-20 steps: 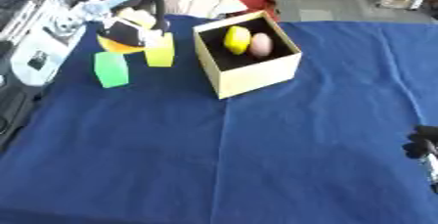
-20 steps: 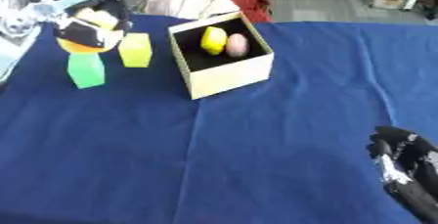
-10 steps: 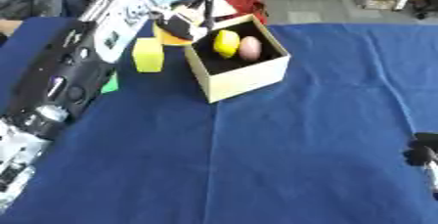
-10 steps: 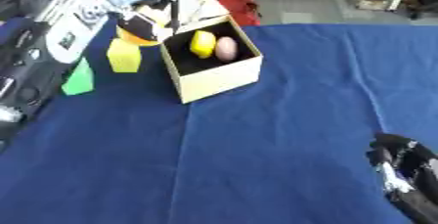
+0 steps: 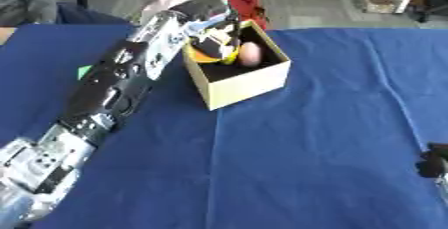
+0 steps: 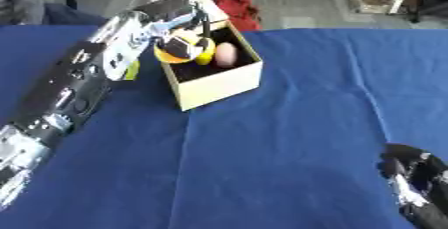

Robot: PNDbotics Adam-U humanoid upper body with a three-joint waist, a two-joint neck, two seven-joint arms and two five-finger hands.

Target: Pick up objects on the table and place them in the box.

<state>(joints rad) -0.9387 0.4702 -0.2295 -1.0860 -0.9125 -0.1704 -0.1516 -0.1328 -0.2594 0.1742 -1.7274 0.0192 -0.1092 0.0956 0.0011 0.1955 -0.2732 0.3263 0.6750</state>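
A: Where is the toy?

B: The left robot hand (image 6: 179, 15) has its fingers curled round the toy (image 6: 182, 49), a rounded thing in orange, yellow and cream. It hangs over the left rim of the box (image 6: 219, 85), partly above the opening and not yet down inside.

A: And the other hand?

B: The right robot hand (image 6: 411, 175) rests idle at the near right corner. It holds nothing; whether its fingers are straight or curled I cannot tell.

A: What is in the box?

B: A pink egg-shaped thing (image 6: 226, 54), smooth-looking, with a bit of yellow beside it, mostly hidden behind the toy. The box is open-topped, with pale tan walls, square corners and a dark inside; I would judge it to be cardboard.

A: How will the toy handle?

B: From its glossy, rounded look I would guess hard plastic: light, stiff, a little slippery. A grip across its widest part, as now, seems right. A curved thing could roll in the fingers, so it is better lowered before letting go than dropped from above.

A: Any risk?

B: The box looks light. A knock on its left wall could push it across the cloth or tip it.

A: The surface?

B: The table (image 5: 306, 163) is covered in blue cloth with a few creases, soft and matte. A small green thing (image 5: 85, 71) peeps out on the left behind the arm, and a yellow block (image 6: 132, 71) shows by the arm, just left of the box. Both lie on the table.
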